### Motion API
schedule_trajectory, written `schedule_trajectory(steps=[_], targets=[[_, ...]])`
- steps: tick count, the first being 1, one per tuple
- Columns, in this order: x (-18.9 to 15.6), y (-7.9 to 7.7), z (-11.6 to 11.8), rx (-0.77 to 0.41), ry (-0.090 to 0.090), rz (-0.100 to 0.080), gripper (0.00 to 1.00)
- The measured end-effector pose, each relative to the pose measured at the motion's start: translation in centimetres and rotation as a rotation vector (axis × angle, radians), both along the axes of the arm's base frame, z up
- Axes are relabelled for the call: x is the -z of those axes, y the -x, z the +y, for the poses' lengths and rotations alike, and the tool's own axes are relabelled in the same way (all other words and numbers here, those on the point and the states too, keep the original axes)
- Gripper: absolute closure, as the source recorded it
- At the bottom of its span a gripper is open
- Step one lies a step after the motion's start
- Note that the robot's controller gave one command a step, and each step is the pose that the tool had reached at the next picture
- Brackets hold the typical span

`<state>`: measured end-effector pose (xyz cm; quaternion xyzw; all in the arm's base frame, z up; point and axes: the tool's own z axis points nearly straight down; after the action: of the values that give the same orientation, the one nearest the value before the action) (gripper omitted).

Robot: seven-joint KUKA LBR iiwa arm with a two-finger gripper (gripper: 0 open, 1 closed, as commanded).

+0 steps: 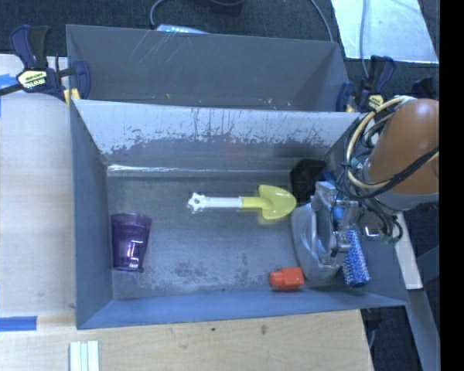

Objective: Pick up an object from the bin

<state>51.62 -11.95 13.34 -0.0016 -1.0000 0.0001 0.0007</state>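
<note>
The gripper (334, 242) hangs low at the right end of the bin (216, 134), and whether it is open or closed cannot be told from here. The nearest things are a clear rounded piece (301, 234) touching its left side and a blue bristly brush (356, 267) just beside it on the right (its long axis runs toward the near wall, close along the right wall). An orange-red block (286, 279) lies a little to the lower left, against the near wall. Any pick here looks cramped, with two walls meeting close by. Open floor lies leftward, past the yellow scoop (272, 203) with its white handle pointing left, to the purple cup (130, 242) well apart.
</note>
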Motion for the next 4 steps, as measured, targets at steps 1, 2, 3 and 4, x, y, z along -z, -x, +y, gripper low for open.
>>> schedule_trajectory(steps=[1,2,3,4], targets=[[-0.4,-0.1,0.0,-0.002,0.001,-0.005,0.00],[2.5,-4.1,1.5,-0.029,0.004,-0.011,0.00],[4.6,-6.3,2.4,0.027,-0.006,0.010,0.00],[4.6,-7.1,4.6,0.029,0.004,-0.012,0.00]])
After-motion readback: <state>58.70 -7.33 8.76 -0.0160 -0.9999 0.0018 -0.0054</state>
